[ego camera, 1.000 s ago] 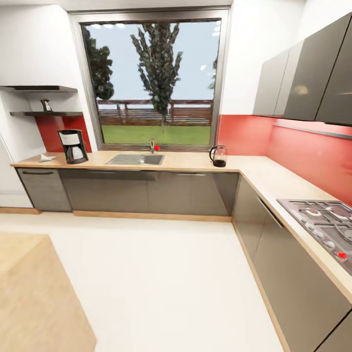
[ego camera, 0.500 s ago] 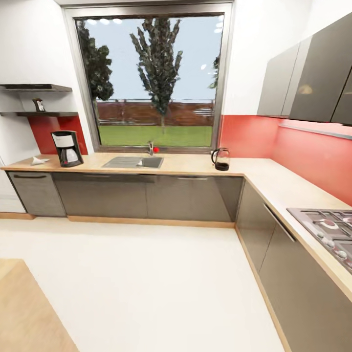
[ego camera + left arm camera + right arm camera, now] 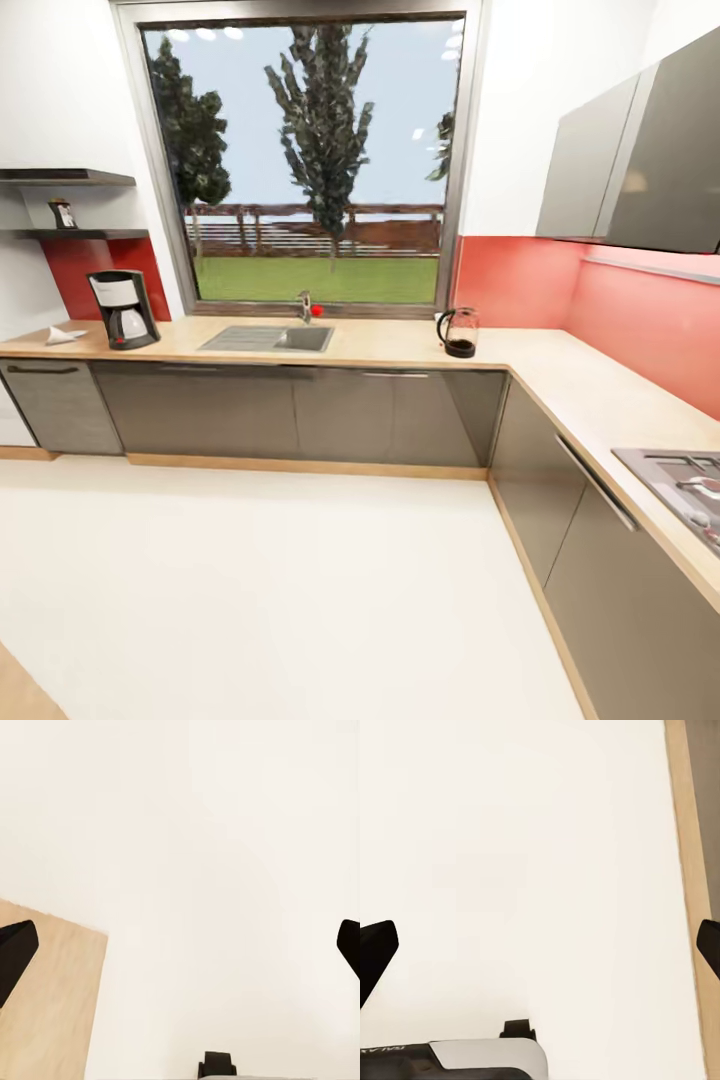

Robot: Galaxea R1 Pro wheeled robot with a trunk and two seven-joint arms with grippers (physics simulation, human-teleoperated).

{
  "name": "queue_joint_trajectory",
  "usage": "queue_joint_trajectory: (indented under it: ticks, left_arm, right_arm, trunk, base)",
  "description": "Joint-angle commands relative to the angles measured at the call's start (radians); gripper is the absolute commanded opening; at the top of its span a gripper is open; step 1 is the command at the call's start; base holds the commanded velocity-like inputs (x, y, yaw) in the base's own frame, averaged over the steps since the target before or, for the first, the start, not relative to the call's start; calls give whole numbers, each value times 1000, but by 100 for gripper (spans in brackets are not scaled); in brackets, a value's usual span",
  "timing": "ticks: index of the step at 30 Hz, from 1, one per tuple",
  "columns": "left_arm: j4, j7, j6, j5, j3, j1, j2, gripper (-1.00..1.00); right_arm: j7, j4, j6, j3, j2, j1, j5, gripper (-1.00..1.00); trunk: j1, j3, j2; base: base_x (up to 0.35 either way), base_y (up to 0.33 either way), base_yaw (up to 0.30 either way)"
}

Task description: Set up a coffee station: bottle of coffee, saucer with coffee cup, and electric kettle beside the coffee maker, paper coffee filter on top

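Since a second ago the head camera has swung and come forward: the whole kitchen has slid across the view, and the light wood patch at the lower left is nearly out of the picture.

On the far left, the bottle of coffee (image 3: pixel 63 213) stands on the kitchen shelf (image 3: pixel 85 234), under a second dark board. Below it the paper coffee filter (image 3: pixel 60 335) lies on the kitchen countertop (image 3: pixel 380 345), just beside the coffee maker (image 3: pixel 123 309). Further right is the sink (image 3: pixel 268 339) under the window (image 3: pixel 305 165), then the electric kettle (image 3: pixel 460 333) near the corner, well apart from the coffee maker. A hob (image 3: pixel 685 480) sits at the right edge.

Both wrist views look down at pale floor; the left gripper (image 3: pixel 180 949) and the right gripper (image 3: pixel 540 949) have their fingers spread wide, holding nothing.
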Motion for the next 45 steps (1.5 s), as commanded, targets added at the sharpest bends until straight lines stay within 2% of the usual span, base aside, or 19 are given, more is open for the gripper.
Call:
queue_joint_trajectory:
  ticks: [1,13,28,45]
  left_arm:
    - [1,2,-3,1,0,-1,0,100]
    - [2,1,-3,0,0,-1,0,100]
    - [4,2,-3,0,0,-1,0,100]
    - [5,2,-3,1,0,-1,0,100]
  right_arm:
    - [0,0,-3,-1,0,-1,0,100]
    - [0,0,-2,0,1,-1,-2,100]
    - [0,0,-2,0,1,-1,-1,100]
    - [0,0,-3,0,1,-1,-2,100]
  trunk:
    - [1,-2,-2]
    - [1,-2,-2]
    - [1,-2,-2]
    - [1,-2,-2]
  base:
    - [338,0,0]
    - [338,0,7]
    - [338,0,107]
    - [338,0,3]
